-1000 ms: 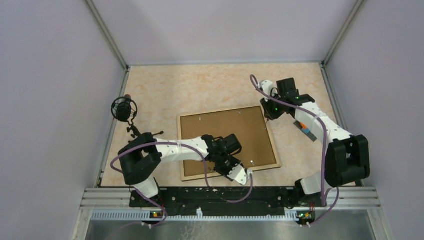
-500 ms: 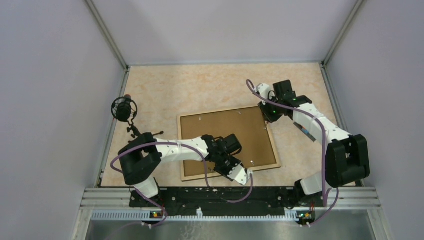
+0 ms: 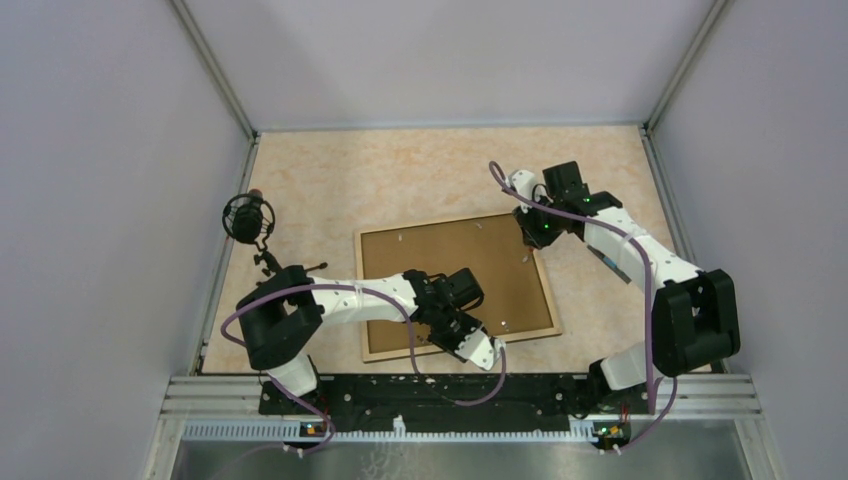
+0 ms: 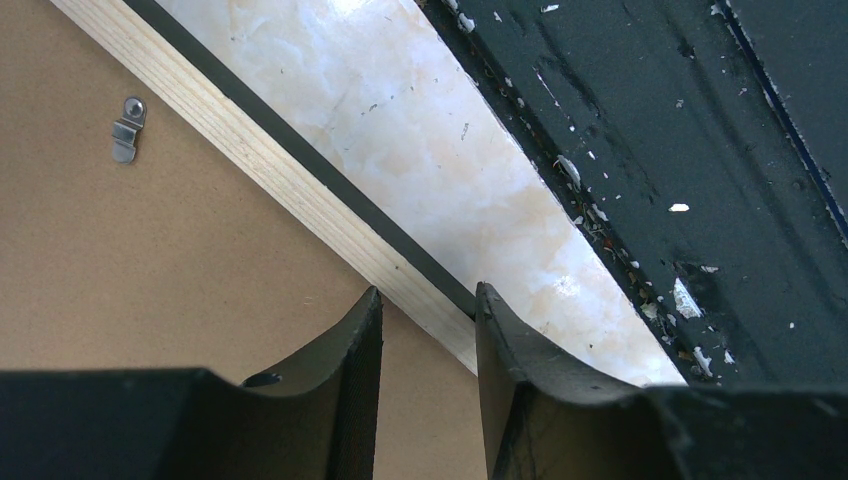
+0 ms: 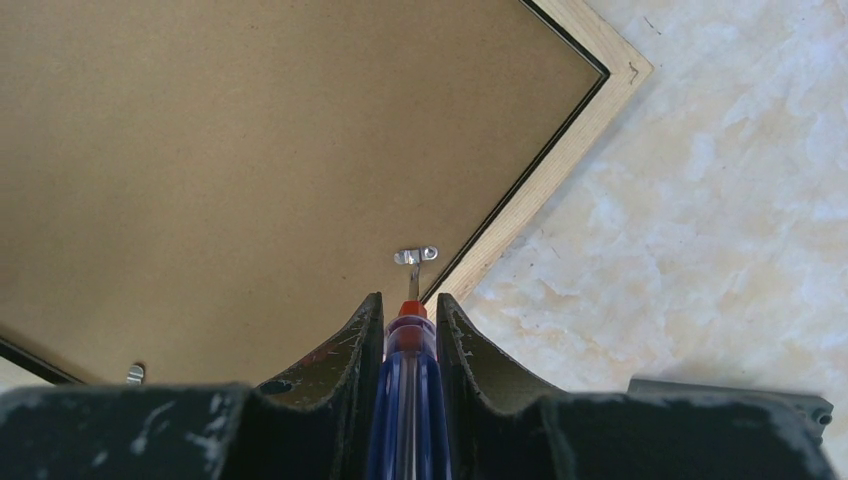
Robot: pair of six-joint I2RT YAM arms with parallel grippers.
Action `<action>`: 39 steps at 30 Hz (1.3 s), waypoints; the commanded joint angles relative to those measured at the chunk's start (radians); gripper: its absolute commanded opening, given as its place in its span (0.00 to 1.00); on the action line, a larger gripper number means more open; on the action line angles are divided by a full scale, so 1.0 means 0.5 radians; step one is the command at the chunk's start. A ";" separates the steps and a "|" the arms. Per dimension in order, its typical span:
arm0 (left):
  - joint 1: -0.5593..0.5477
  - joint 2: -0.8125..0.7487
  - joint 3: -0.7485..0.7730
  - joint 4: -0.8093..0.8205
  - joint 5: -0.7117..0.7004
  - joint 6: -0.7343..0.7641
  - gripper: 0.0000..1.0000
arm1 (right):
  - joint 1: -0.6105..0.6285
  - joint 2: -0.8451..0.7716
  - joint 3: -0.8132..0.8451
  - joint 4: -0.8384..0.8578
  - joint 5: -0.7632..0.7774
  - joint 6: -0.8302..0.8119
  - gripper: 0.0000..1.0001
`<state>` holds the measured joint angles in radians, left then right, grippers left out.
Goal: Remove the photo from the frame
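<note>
frame [image 3: 470, 250] lies flat, face down, mid tabletop [image 3: 380, 180] toward the near edge, slightly skewed: matte brown fibreboard back up, pale raw-wood rail round it, thin black line just inside the rail. photo not visible, board covers it. small bent bright-metal tabs sit along the board's edges. right hand [image 5: 408, 298] at the frame's far right corner, clamped on a screwdriver [image 5: 405, 380]: glossy translucent blue handle, red collar, thin steel shaft, tip right at one tab [image 5: 415, 256] just inside the right rail. left hand [image 4: 428, 290] over the middle of the frame's near edge, curved black fingers parted with nothing between them, wood rail crossing under the gap; contact with the frame, can't tell. tabletop is glossy cream-orange marbling; past its near edge, a scuffed black metal base plate [image 4: 650, 150] with white flecks
</note>
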<state>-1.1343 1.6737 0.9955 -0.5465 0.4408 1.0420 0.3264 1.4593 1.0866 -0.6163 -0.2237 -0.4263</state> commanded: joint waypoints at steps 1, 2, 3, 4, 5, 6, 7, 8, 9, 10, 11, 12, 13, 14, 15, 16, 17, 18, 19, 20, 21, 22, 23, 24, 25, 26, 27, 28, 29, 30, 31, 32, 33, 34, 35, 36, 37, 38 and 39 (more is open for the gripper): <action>-0.020 0.122 -0.080 -0.151 -0.072 0.077 0.21 | 0.037 -0.034 -0.037 -0.045 -0.071 0.047 0.00; -0.020 0.124 -0.080 -0.152 -0.073 0.074 0.21 | 0.038 -0.035 -0.036 -0.034 -0.062 0.053 0.00; -0.020 0.120 -0.082 -0.151 -0.074 0.074 0.21 | 0.038 -0.034 -0.035 -0.026 -0.055 0.060 0.00; -0.020 0.119 -0.083 -0.152 -0.076 0.071 0.21 | 0.038 -0.034 -0.032 -0.016 -0.051 0.063 0.00; -0.018 0.118 -0.083 -0.153 -0.077 0.071 0.21 | 0.038 -0.034 -0.035 -0.006 -0.048 0.066 0.00; -0.020 0.116 -0.085 -0.152 -0.077 0.070 0.21 | 0.038 -0.034 -0.038 0.008 -0.049 0.071 0.00; -0.018 0.114 -0.088 -0.148 -0.082 0.070 0.21 | 0.038 -0.034 -0.043 0.027 -0.054 0.081 0.00; -0.018 0.113 -0.089 -0.146 -0.084 0.070 0.21 | 0.040 -0.030 -0.048 0.048 -0.059 0.089 0.00; -0.019 0.113 -0.091 -0.146 -0.084 0.070 0.21 | 0.038 -0.025 -0.053 0.062 -0.066 0.100 0.00; -0.018 0.116 -0.092 -0.148 -0.083 0.070 0.21 | 0.038 -0.019 -0.057 0.079 -0.077 0.108 0.00; -0.021 0.116 -0.092 -0.149 -0.087 0.071 0.21 | 0.038 -0.011 -0.059 0.091 -0.091 0.116 0.00; -0.020 0.116 -0.092 -0.150 -0.089 0.071 0.21 | 0.038 -0.006 -0.059 0.105 -0.100 0.123 0.00; -0.018 0.116 -0.094 -0.149 -0.090 0.071 0.21 | 0.038 0.002 -0.053 0.113 -0.106 0.132 0.00; -0.018 0.114 -0.095 -0.148 -0.089 0.070 0.21 | 0.038 0.009 -0.048 0.118 -0.113 0.139 0.00; -0.019 0.113 -0.093 -0.149 -0.088 0.070 0.21 | 0.038 0.019 -0.043 0.121 -0.116 0.141 0.00; -0.020 0.116 -0.092 -0.151 -0.088 0.070 0.21 | 0.038 0.023 -0.039 0.122 -0.117 0.141 0.00; -0.022 0.116 -0.095 -0.151 -0.089 0.071 0.21 | 0.038 0.024 -0.036 0.125 -0.119 0.144 0.00; -0.018 0.116 -0.095 -0.149 -0.090 0.070 0.21 | 0.037 0.026 -0.035 0.130 -0.123 0.146 0.00; -0.019 0.116 -0.095 -0.150 -0.090 0.070 0.21 | 0.037 0.026 -0.033 0.129 -0.127 0.147 0.00; -0.018 0.117 -0.095 -0.152 -0.089 0.070 0.21 | 0.038 0.024 -0.028 0.120 -0.138 0.147 0.00; -0.018 0.119 -0.095 -0.149 -0.091 0.070 0.22 | 0.038 0.024 -0.024 0.113 -0.152 0.148 0.00; -0.018 0.118 -0.093 -0.147 -0.095 0.066 0.22 | 0.038 0.019 -0.018 0.102 -0.173 0.149 0.00; -0.018 0.116 -0.088 -0.145 -0.103 0.053 0.23 | 0.038 0.008 -0.008 0.089 -0.205 0.149 0.00; -0.017 0.116 -0.080 -0.133 -0.118 0.022 0.24 | 0.036 -0.006 0.000 0.075 -0.239 0.146 0.00; -0.014 0.116 -0.061 -0.108 -0.141 -0.027 0.25 | 0.037 -0.025 0.005 0.066 -0.271 0.141 0.00; -0.010 0.116 -0.043 -0.087 -0.161 -0.070 0.28 | 0.037 -0.047 0.012 0.056 -0.299 0.141 0.00; -0.001 0.116 -0.019 -0.087 -0.162 -0.106 0.29 | 0.037 -0.076 0.017 0.052 -0.319 0.141 0.00; 0.012 0.111 0.002 -0.086 -0.163 -0.136 0.31 | 0.037 -0.108 0.018 0.058 -0.341 0.141 0.00; 0.026 0.105 0.015 -0.074 -0.171 -0.159 0.32 | 0.035 -0.141 0.021 0.065 -0.351 0.143 0.00; 0.039 0.095 0.027 -0.063 -0.181 -0.177 0.34 | 0.035 -0.176 0.022 0.074 -0.352 0.150 0.00; 0.052 0.084 0.038 -0.054 -0.200 -0.187 0.35 | 0.033 -0.200 0.032 0.073 -0.348 0.156 0.00; 0.070 0.076 0.051 -0.045 -0.215 -0.202 0.37 | 0.028 -0.219 0.049 0.064 -0.350 0.161 0.00; 0.085 0.065 0.071 -0.043 -0.220 -0.220 0.39 | 0.021 -0.237 0.064 0.054 -0.358 0.168 0.00; 0.110 0.054 0.093 -0.053 -0.208 -0.236 0.43 | 0.011 -0.255 0.076 0.045 -0.367 0.175 0.00; 0.138 0.038 0.121 -0.062 -0.194 -0.260 0.46 | -0.002 -0.270 0.091 0.044 -0.382 0.185 0.00; 0.158 0.022 0.148 -0.063 -0.180 -0.309 0.50 | -0.019 -0.290 0.104 0.037 -0.402 0.197 0.00; 0.175 0.006 0.182 -0.071 -0.174 -0.345 0.53 | -0.040 -0.306 0.121 0.030 -0.427 0.218 0.00; 0.188 -0.014 0.212 -0.075 -0.173 -0.390 0.57 | -0.060 -0.322 0.133 0.027 -0.457 0.239 0.00; 0.195 -0.033 0.242 -0.066 -0.199 -0.450 0.61 | -0.084 -0.337 0.147 0.028 -0.487 0.263 0.00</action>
<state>-1.0744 1.6878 1.0409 -0.5747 0.3965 0.8967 0.3145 1.3483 1.0908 -0.6102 -0.3943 -0.3374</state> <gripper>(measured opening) 0.558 0.215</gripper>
